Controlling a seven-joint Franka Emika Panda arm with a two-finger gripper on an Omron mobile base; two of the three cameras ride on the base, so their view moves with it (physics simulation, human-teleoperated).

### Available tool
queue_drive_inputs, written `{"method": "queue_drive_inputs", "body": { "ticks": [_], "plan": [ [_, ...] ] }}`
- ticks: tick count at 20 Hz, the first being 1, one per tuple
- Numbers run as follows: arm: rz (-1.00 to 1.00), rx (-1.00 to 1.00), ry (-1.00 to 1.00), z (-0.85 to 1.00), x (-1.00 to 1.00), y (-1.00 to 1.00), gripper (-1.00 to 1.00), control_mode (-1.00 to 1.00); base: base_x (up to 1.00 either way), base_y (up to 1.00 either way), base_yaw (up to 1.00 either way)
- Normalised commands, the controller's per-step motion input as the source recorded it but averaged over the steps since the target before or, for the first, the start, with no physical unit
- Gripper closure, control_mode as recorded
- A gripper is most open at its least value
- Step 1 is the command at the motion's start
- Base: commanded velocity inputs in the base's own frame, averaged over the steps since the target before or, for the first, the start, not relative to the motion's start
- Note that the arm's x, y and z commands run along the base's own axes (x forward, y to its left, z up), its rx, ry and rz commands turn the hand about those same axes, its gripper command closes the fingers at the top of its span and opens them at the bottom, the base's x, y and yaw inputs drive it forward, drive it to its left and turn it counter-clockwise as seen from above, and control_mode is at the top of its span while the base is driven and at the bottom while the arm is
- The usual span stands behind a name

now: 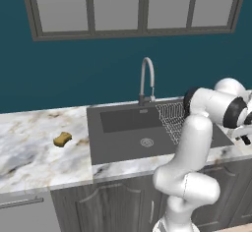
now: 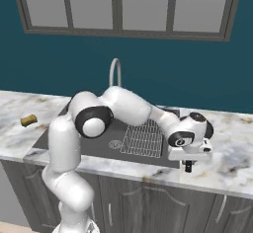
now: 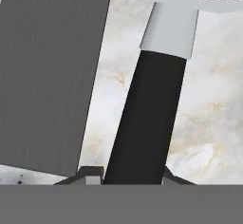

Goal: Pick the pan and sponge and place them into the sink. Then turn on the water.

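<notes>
Closed on the black pan's long dark handle [image 3: 142,123], the hand [image 2: 188,167] hangs over the marbled white table [image 2: 232,163] right of the dark grey sink [image 1: 128,137]. Nothing is in the sink yet; the yellow-brown sponge [image 1: 62,139] lies far left, the silver gooseneck faucet [image 1: 146,81] is dry.

Sponge [image 2: 28,120] on counter [image 2: 232,163] left of sink [image 2: 106,140]

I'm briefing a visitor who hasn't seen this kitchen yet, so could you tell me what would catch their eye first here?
The white arm bends right over the dark sink, its gripper shut on the pan handle above the marbled counter. Far left lies the yellow-brown sponge, and the silver faucet stands dry behind the basin.
</notes>
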Motion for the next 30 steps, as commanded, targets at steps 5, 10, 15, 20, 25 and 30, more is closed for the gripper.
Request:
{"method": "queue_drive_inputs", "body": {
  "ticks": [5,10,15,20,25,30],
  "plan": [
    [0.04,-0.22,-0.23,0.29,-0.45,0.77,1.0,-1.0,0.0,0.0,0.0],
    [0.05,-0.15,-0.17,0.52,-0.36,0.72,1.0,-1.0,0.0,0.0,0.0],
    [0.05,-0.06,-0.06,0.5,-0.17,0.65,1.0,-1.0,0.0,0.0,0.0],
    [0.03,0.0,0.0,0.46,-0.02,0.57,1.0,-1.0,0.0,0.0,0.0],
    [0.04,0.01,0.1,0.45,0.0,0.42,1.0,-1.0,0.0,0.0,0.0],
    [0.06,0.1,0.21,0.39,0.0,0.27,1.0,-1.0,0.0,0.0,0.0]
  ]
}}
